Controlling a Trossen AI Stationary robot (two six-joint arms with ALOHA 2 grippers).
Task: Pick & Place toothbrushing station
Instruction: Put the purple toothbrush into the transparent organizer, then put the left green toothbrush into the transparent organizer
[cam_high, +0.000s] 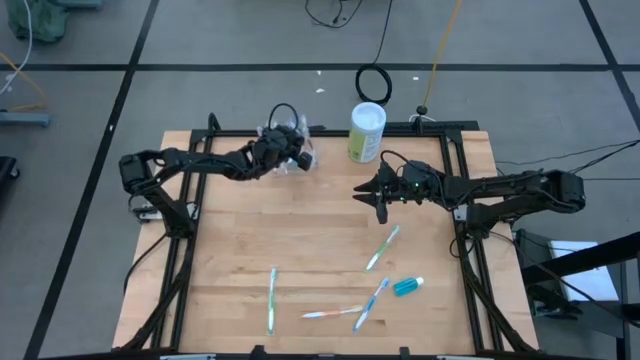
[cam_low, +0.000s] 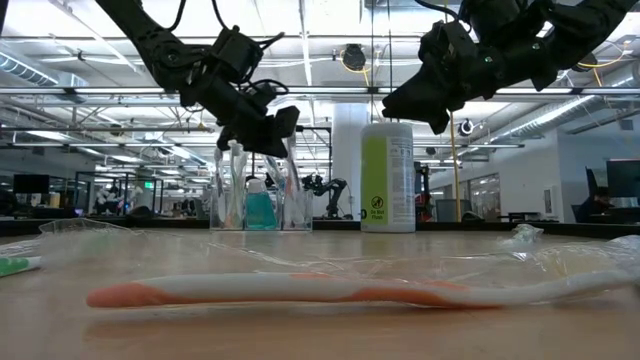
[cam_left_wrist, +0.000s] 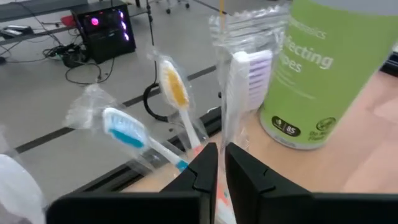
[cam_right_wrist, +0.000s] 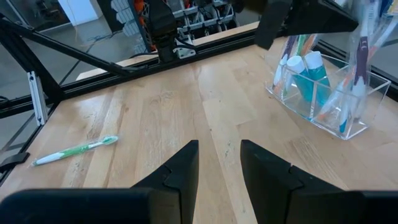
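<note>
While right end effector hangs open, left end effector pinches wrapped toothbrush over holder

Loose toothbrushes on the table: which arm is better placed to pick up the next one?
Probably the right. The right gripper hangs open, empty, close to the nearest toothbrush. The left gripper is shut over the clear holder, farther away.

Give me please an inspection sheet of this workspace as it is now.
Surface: wooden table, black frame.
Job's things: clear holder at the far edge with brushes and blue tubes; four brushes and one tube lie loose near the front.
Clutter: green-white canister beside the holder.
Grippers: left tool over the holder, nearly shut on a wrapped brush; right tool open, raised, empty.
Cables: loops on the floor.
Surroundings: workshop, one person seated in the background.
</note>
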